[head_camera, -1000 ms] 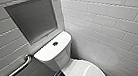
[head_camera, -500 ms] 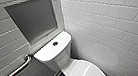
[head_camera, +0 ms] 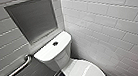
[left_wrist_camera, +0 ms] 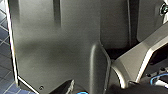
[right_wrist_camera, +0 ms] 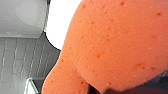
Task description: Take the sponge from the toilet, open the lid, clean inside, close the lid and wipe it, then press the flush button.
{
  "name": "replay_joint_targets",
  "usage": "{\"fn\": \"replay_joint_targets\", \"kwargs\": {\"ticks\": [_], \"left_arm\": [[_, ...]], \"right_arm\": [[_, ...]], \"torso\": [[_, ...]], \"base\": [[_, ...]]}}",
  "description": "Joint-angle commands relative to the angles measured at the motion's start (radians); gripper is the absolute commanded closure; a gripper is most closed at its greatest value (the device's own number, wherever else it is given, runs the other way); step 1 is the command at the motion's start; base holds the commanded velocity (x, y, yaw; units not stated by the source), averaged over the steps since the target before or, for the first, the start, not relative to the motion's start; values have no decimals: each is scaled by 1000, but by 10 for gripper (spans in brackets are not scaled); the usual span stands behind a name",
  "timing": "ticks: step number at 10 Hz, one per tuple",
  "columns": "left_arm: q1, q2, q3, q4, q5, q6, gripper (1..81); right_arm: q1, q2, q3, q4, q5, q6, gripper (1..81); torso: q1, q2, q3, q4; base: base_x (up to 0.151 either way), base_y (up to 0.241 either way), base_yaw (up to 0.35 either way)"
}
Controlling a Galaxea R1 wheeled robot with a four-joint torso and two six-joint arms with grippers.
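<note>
Toilet (head_camera: pixel 60 59) wedged into tiled corner, lid (head_camera: pixel 85 73) closed, grab bar (head_camera: pixel 11 74) alongside.

One toilet (head_camera: pixel 62 55), one sponge (right_wrist_camera: pixel 112 45), one grab bar (head_camera: pixel 13 72).

**Inspector:** Toilet?
**Assessor:** 1 white glossy toilet (head_camera: pixel 59 58). Its lid (head_camera: pixel 85 71) is shut flat over the bowl. The flush button (head_camera: pixel 55 43), dark and round, sits mid tank top.
**Inspector:** Sponge?
**Assessor:** Orange-red pitted sponge (right_wrist_camera: pixel 112 50) with a pinched waist. The toilet's white surface is behind it; contact undetermined.
</note>
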Motion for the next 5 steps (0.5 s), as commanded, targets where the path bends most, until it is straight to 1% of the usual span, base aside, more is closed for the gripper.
{"fn": "replay_joint_targets", "kwargs": {"ticks": [1, 3, 4, 5], "left_arm": [[14, -9, 29, 8, 88, 9, 10], [26, 7, 29, 13, 86, 17, 10], [28, 12, 29, 13, 86, 17, 10], [29, 18, 28, 13, 86, 17, 10]], "right_arm": [[223, -80, 43, 53, -175, -2, 811], [333, -48, 23, 87, -262, 0, 811], [388, -28, 22, 96, -314, -2, 811], [433, -8, 13, 104, -348, -2, 811]], "torso": [[0, 0, 0, 0], [0, 0, 0, 0], [64, -100, 0, 0], [64, -100, 0, 0]], "base": [[0, 0, 0], [0, 0, 0], [0, 0, 0], [0, 0, 0]]}}
